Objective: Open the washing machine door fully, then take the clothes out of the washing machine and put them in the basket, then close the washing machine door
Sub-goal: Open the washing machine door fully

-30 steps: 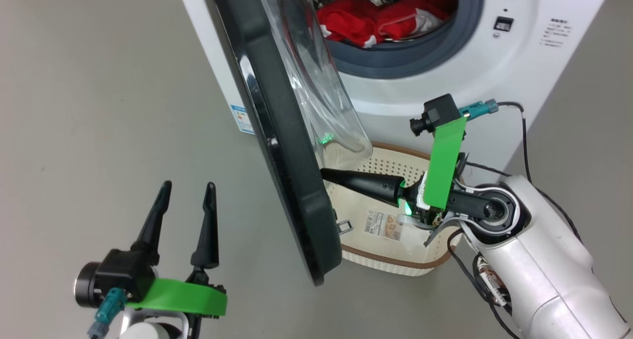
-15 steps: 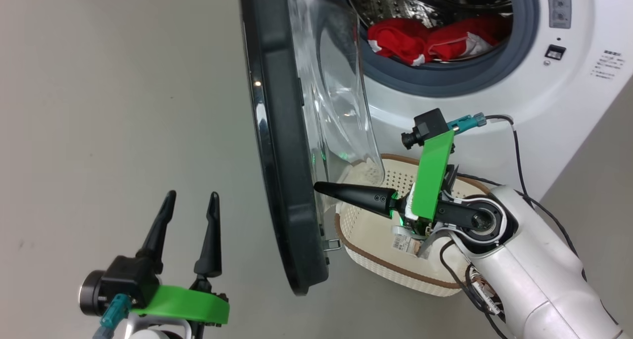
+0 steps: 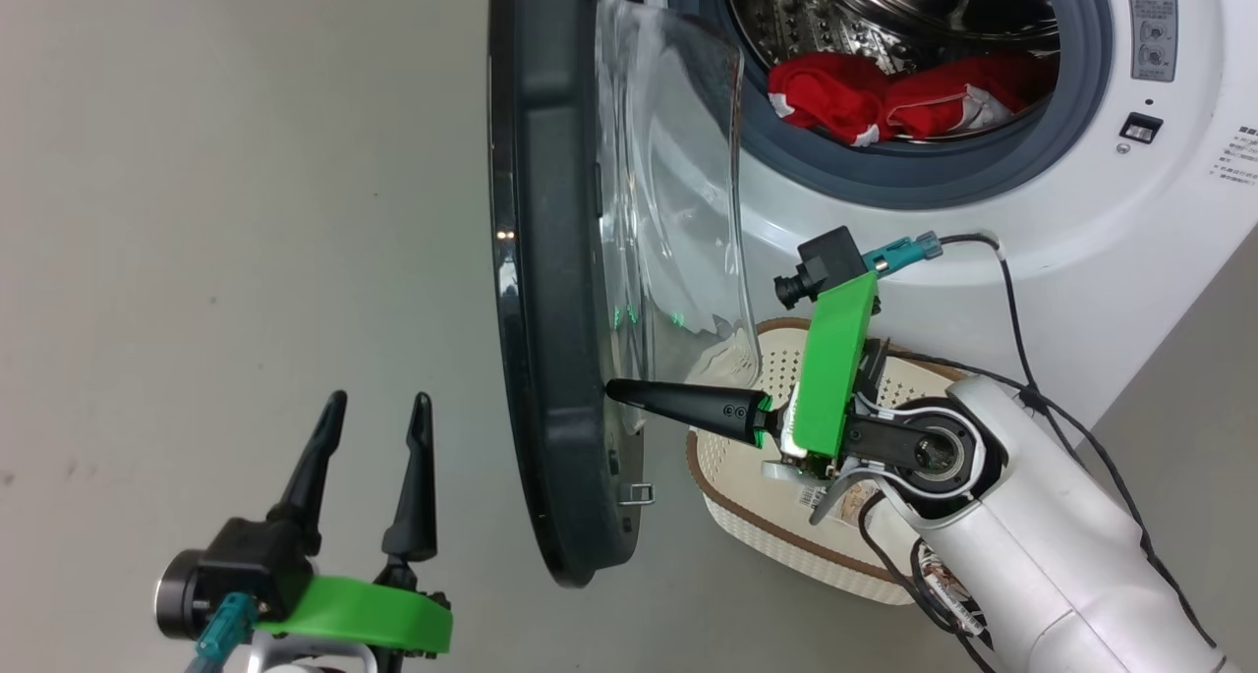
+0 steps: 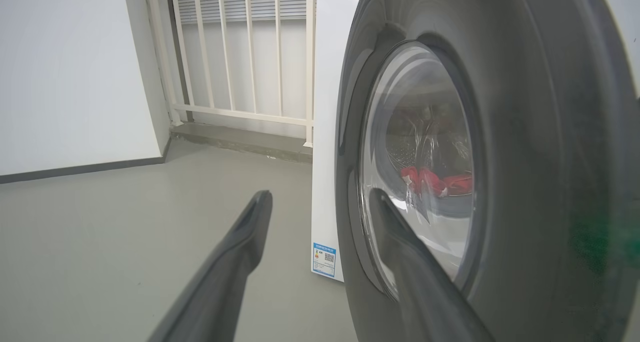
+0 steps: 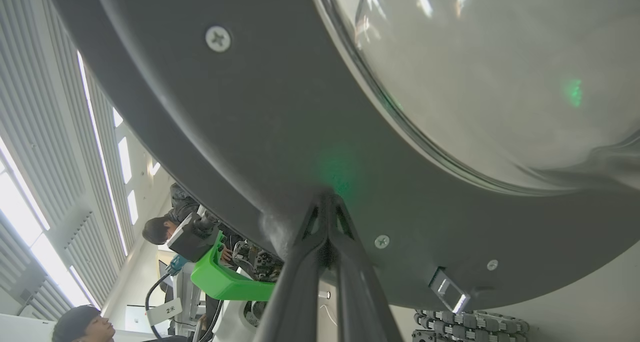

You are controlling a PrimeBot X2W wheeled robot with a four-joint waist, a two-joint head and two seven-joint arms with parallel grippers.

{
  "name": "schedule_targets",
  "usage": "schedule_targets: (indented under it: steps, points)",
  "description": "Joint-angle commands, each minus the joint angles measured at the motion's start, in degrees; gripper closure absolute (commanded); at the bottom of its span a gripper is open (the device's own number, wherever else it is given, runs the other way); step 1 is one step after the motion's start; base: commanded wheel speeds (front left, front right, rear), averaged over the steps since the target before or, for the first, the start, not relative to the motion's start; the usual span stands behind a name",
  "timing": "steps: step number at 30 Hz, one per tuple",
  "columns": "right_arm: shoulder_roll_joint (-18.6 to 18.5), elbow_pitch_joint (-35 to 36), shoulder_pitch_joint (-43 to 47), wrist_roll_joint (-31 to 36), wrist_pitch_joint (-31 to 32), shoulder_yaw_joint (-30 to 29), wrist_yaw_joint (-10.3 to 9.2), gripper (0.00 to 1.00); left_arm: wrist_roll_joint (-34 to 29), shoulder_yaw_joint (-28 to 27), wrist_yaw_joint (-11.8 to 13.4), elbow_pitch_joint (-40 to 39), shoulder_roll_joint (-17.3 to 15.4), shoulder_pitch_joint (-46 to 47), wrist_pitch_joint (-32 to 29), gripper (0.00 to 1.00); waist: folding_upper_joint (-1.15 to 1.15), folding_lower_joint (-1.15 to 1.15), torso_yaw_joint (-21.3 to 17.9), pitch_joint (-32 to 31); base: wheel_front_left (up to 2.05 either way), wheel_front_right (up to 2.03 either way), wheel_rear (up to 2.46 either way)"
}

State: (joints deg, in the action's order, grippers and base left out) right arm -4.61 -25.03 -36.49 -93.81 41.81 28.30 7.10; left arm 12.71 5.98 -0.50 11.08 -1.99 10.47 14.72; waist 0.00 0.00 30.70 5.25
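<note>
Head camera looks steeply down; the washing machine door point(image 3: 550, 290) stands edge-on at twelve o'clock. Left wrist camera, low and near, faces its outer side at three o'clock. Right wrist camera, almost touching, looks up along its inner rim.

Bright, even light; glossy glare.
</note>
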Motion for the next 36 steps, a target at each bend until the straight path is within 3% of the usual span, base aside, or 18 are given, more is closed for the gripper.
schedule_targets:
  steps: [1,4,5,7,8,9,19,24,29,36]
  points:
    - [1.36,2.32,0.13,1.59,-0.56,0.69,0.39,1.0,0.39,-2.17,0.16,-1.65,-0.88,-0.01,0.28,0.0,0.0,0.0,-0.13,0.06,0.0,0.0,0.0]
    - [0.15,3.37,0.52,4.8,-2.84,1.16,0.39,0.99,0.32,-2.7,0.09,-1.91,-0.88,-0.49,0.28,0.0,0.0,0.0,-0.61,0.03,0.0,0.0,0.0]
    - [-0.48,3.85,0.71,6.46,-4.28,1.43,0.39,0.71,0.38,-2.9,0.05,-2.02,-0.88,-0.64,0.28,0.0,0.0,0.0,-0.82,0.0,0.0,0.0,0.0]
    - [-1.74,4.65,1.48,9.77,-7.49,2.22,0.39,0.42,0.39,-3.41,0.08,-2.27,-0.88,-1.02,0.28,0.0,0.0,0.0,-1.45,-0.18,0.0,0.0,0.0]
    - [-2.47,4.93,1.93,11.72,-9.44,2.79,0.39,0.14,0.33,-3.68,0.09,-2.4,-0.88,-1.24,0.28,0.0,0.0,0.0,-1.79,-0.29,0.0,0.0,0.0]
    - [-3.18,5.09,2.41,13.62,-11.38,3.48,0.39,0.0,0.24,-3.94,0.11,-2.55,-0.88,-1.46,0.28,0.0,0.0,0.0,-2.17,-0.33,0.0,0.0,0.0]
    - [-8.51,6.05,7.15,25.77,-32.24,9.08,0.39,0.0,0.34,-5.36,-0.37,-2.7,-0.88,-3.05,0.28,0.0,0.0,0.0,-4.75,-1.34,0.0,0.0,0.0]
    - [-10.3,2.54,8.03,35.7,-44.16,11.53,0.39,0.0,-0.22,-5.84,-0.37,-2.59,-0.88,-4.0,0.28,0.0,0.0,0.0,-5.35,-2.52,0.0,0.0,0.0]
    - [-8.5,-4.33,9.43,46.35,-54.19,8.39,0.39,0.0,-0.99,-6.51,-0.73,-2.47,-0.88,-4.93,0.28,0.0,0.0,0.0,-5.19,-3.7,0.0,0.0,0.0]
    - [-4.66,-7.2,11.62,60.19,-56.69,-0.63,0.39,0.0,-1.68,-7.4,-1.16,-2.66,-0.89,-5.76,0.28,0.0,0.0,0.0,-5.19,-4.4,0.0,0.0,0.0]
